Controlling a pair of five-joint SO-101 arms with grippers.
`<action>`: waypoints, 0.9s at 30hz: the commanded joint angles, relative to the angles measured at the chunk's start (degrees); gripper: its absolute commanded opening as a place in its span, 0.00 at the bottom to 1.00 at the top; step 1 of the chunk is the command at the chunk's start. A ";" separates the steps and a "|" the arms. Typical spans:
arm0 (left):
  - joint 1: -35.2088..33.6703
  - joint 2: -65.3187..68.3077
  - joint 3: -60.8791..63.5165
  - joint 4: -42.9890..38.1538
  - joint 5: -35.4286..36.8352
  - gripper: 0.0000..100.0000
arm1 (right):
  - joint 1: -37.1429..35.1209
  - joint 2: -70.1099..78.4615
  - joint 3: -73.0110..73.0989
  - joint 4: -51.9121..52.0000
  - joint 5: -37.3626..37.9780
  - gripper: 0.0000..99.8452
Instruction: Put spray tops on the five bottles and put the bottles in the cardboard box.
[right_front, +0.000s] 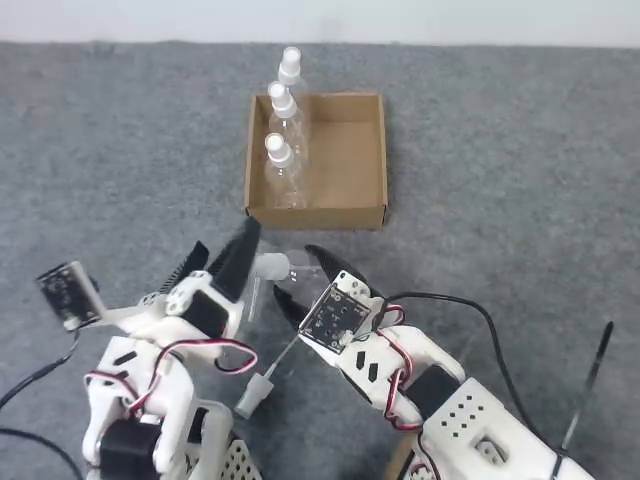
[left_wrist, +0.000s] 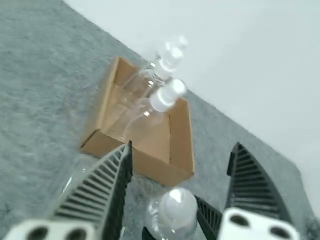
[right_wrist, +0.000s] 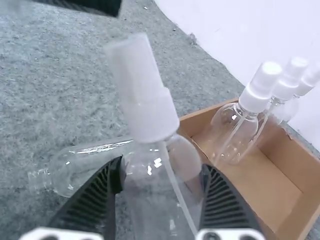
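The cardboard box (right_front: 345, 160) lies at the far middle of the grey carpet, with three capped clear bottles (right_front: 283, 165) standing along one side wall. My right gripper (right_front: 312, 285) is shut on a fourth clear bottle (right_wrist: 145, 175) that carries a white spray top (right_wrist: 142, 92), held in front of the box. Beside it, my left gripper (right_front: 228, 238) is open, and its fingers (left_wrist: 107, 187) are above and to the left of that spray top (left_wrist: 173, 207) without touching. A fifth bottle (right_wrist: 75, 165) lies uncapped on the carpet. A loose spray top (right_front: 254, 392) with its dip tube lies between the arms.
Grey carpet (right_front: 500, 150) spreads on both sides of the box. The box's other half (right_front: 350, 150) holds nothing. Cables (right_front: 470, 305) trail by the right arm's base.
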 joint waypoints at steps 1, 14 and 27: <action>-5.19 -1.32 -2.68 -1.67 3.43 0.29 | 0.92 -1.71 -3.34 -1.27 -0.88 0.01; -8.44 -1.32 0.13 -1.85 4.75 0.29 | 0.66 -2.42 -1.76 -7.52 -7.38 0.01; -3.78 -1.32 4.53 -3.96 4.48 0.29 | -1.45 -2.24 2.64 -18.68 -11.78 0.01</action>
